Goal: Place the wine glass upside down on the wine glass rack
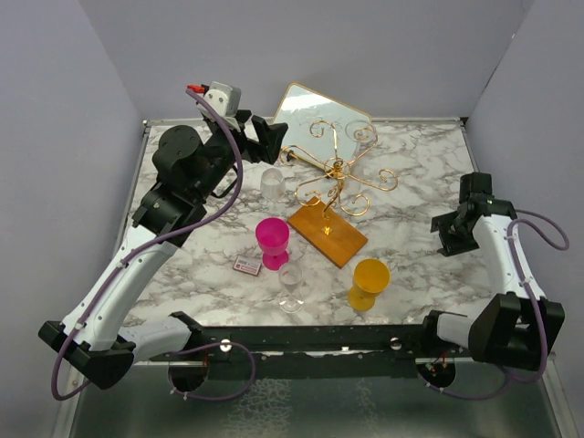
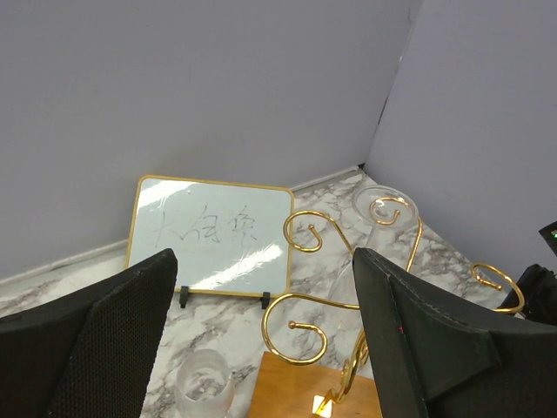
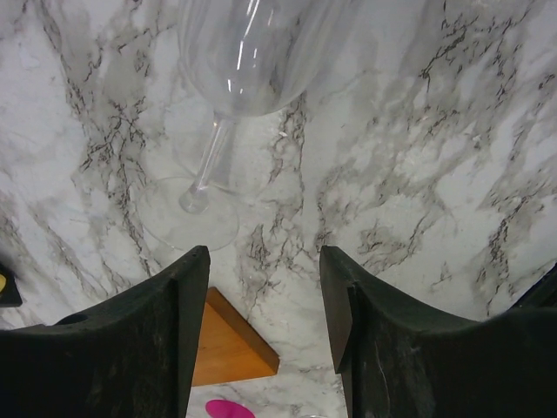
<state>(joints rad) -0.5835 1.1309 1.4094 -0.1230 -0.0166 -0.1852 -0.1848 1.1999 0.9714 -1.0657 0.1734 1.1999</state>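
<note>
Two arms, one wine glass rack

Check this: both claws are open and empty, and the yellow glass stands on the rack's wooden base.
One thing is wrong. The yellow glass stands on the marble table, apart from the wooden base of the wine glass rack, toward the near edge; the top external view shows it. The left claw and right claw are indeed open and empty.
</note>
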